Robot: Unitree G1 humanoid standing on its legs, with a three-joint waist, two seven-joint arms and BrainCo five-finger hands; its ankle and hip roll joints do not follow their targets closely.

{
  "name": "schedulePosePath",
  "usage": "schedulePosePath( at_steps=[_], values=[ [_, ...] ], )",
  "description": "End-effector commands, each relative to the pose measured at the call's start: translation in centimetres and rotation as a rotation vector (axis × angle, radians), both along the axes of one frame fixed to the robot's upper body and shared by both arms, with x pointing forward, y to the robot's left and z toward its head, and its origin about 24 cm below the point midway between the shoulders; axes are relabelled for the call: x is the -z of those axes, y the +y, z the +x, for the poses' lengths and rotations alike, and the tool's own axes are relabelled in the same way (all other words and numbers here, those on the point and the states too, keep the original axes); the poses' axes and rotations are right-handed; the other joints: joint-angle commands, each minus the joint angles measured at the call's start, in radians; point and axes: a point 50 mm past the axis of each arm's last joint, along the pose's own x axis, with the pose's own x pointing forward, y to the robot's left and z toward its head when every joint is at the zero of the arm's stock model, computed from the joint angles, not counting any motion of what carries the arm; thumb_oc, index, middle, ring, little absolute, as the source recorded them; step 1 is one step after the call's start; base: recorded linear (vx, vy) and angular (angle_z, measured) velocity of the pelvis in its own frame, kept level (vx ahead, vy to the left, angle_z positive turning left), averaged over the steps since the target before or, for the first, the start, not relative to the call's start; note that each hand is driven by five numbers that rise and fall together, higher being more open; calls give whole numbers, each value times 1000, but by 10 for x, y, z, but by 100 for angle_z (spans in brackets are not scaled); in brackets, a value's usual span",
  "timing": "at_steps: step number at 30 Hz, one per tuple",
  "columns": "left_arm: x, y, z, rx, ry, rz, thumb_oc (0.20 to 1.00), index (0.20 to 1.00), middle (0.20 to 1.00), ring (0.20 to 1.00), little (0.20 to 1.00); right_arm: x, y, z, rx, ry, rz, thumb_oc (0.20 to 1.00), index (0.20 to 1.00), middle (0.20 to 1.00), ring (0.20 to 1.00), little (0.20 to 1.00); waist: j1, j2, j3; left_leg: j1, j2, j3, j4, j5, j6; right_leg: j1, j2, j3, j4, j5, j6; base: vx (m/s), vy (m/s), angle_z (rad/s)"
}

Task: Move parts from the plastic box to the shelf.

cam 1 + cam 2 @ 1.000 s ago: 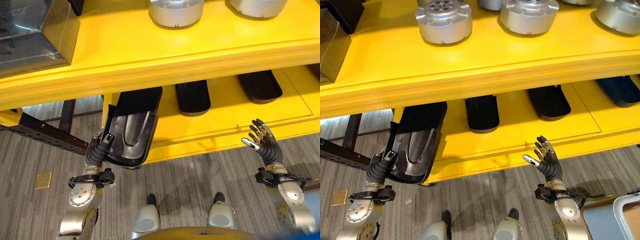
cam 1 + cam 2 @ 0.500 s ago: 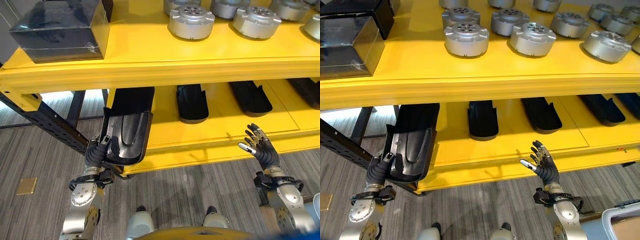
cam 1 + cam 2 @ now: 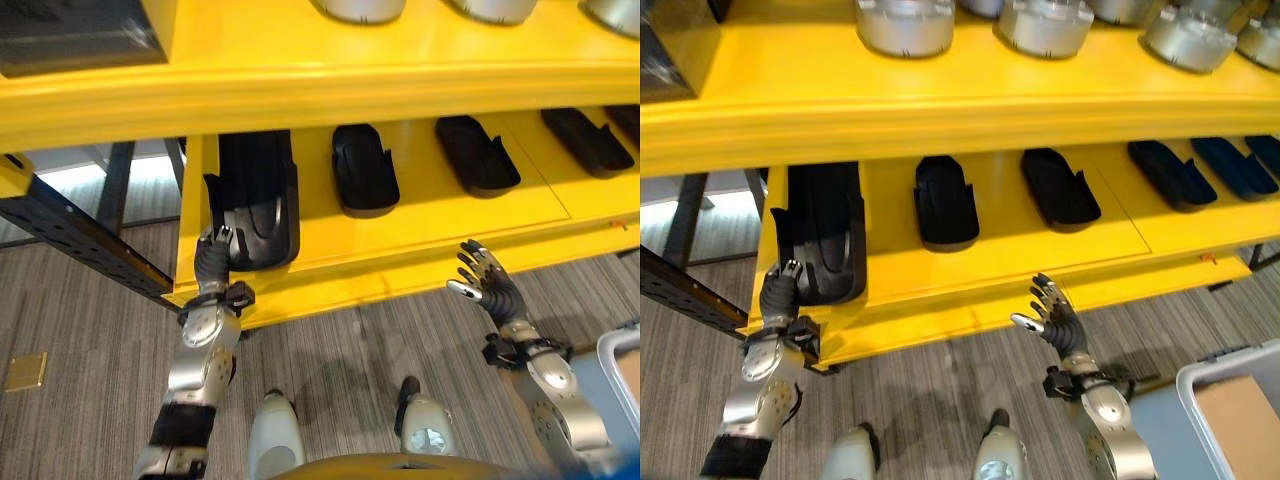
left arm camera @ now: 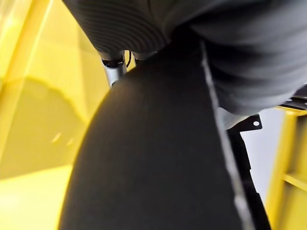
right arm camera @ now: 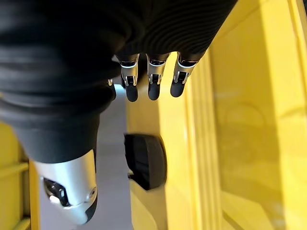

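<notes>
Overhead, the yellow shelf (image 3: 940, 105) carries silver round parts (image 3: 905, 25) on its upper deck. Below, its lower deck holds black parts in a row (image 3: 945, 200). At the far left end lies one long black part (image 3: 825, 235), its near end gripped by the left hand (image 3: 780, 290). Well apart, the right hand (image 3: 1055, 320) hangs before the shelf edge, fingers spread, empty.

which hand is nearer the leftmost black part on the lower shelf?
Left. The left hand grips the leftmost black part at its near end; the right hand hangs open, off in front of the lower shelf.
</notes>
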Motion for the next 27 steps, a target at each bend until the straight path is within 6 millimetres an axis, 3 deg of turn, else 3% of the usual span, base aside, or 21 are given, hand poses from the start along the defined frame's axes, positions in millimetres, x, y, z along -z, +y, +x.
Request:
schedulePosePath(
  at_steps=[1,10,14,21,22,24,25,27],
  values=[
    [-35,1,11,-42,-188,-51,200,200,200,200,200,-18,-1,6,9,-93,19,1000,1000,1000,1000,1000,3,2,-37,70,45,24,-54,32,-19,-31,-58,57,176,-115,-8,-78,-10,-16],
    [-59,8,29,-122,-248,-68,200,200,200,200,200,-22,2,10,-14,-105,22,1000,1000,1000,1000,1000,-14,-5,-18,-21,56,23,15,16,-14,-143,-48,99,245,-134,-18,-56,-1,-12],
    [-79,18,41,-164,-270,-10,200,200,200,200,200,-20,1,9,-30,-95,13,1000,1000,1000,1000,1000,-32,-2,-18,-77,62,16,59,7,-7,-202,-38,113,281,-145,-26,-27,6,-12],
    [-96,32,48,-193,-288,53,200,200,200,200,200,-19,-3,8,-37,-89,-3,1000,1000,1000,1000,1000,-43,-3,-17,-125,64,15,87,2,-4,-249,-34,118,299,-147,-27,7,1,-2],
    [-100,35,49,-198,-288,76,200,200,200,200,200,-17,-4,7,-41,-79,-9,1000,1000,1000,1000,1000,-43,-1,-16,-124,69,9,105,-29,-9,-253,-28,128,320,-173,-18,2,3,-3],
    [-104,39,50,-205,-287,107,200,200,200,200,200,-17,-5,7,-41,-79,-12,1000,1000,1000,1000,1000,-45,-6,-14,-143,64,12,102,-3,-1,-266,-31,123,307,-149,-28,0,8,-10],
    [-110,47,51,-221,-277,183,200,200,200,200,200,-15,-7,6,-45,-70,-23,1000,1000,1000,1000,1000,-45,-3,-12,-145,70,7,122,-37,-5,-272,-27,134,328,-178,-19,81,14,-12],
    [-113,50,51,-228,-277,195,200,200,200,200,200,-15,-7,5,-48,-69,-26,1000,1000,1000,1000,1000,-45,-3,-10,-150,70,6,125,-39,-4,-276,-28,133,329,-179,-19,42,8,-4]
  ],
)
